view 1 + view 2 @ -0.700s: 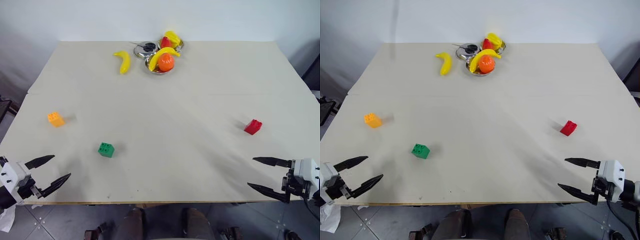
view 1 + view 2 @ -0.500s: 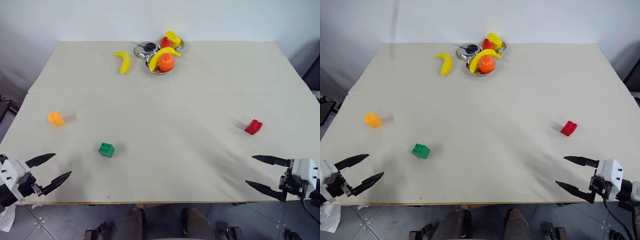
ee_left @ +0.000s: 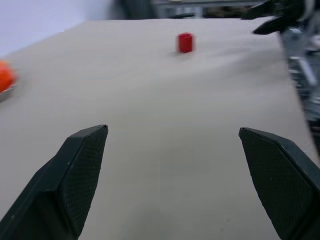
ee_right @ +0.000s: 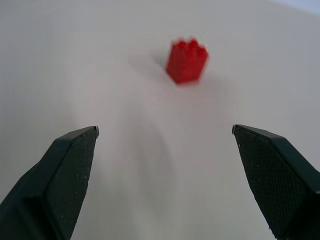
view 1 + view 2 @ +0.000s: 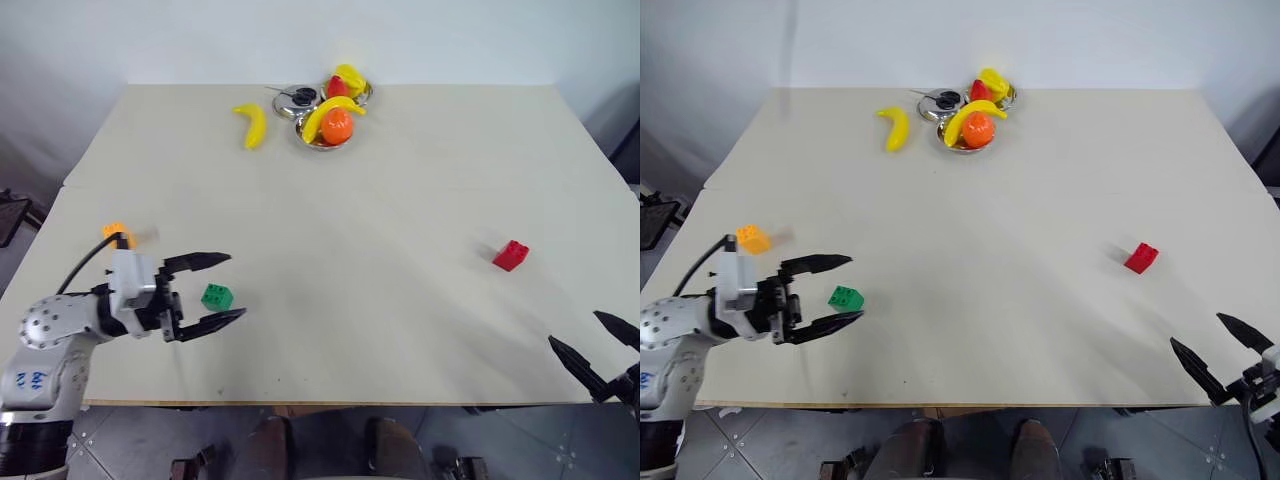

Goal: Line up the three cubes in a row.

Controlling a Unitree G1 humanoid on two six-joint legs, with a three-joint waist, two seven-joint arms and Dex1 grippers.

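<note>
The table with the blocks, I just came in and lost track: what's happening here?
The left gripper is open over the table, its fingers higher than the green cube, nothing held. The orange-yellow cube and the red cube lie far apart, untouched. The right gripper is moving, open, at the near edge.

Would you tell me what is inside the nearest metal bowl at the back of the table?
The bowl holds an orange fruit with a banana lying across it. Whatever sits beneath them is covered.

Three cubes: one red (image 5: 510, 255), one green (image 5: 216, 296), one orange-yellow (image 5: 116, 233), three bananas (image 5: 250, 124), one orange (image 5: 337, 125)
</note>
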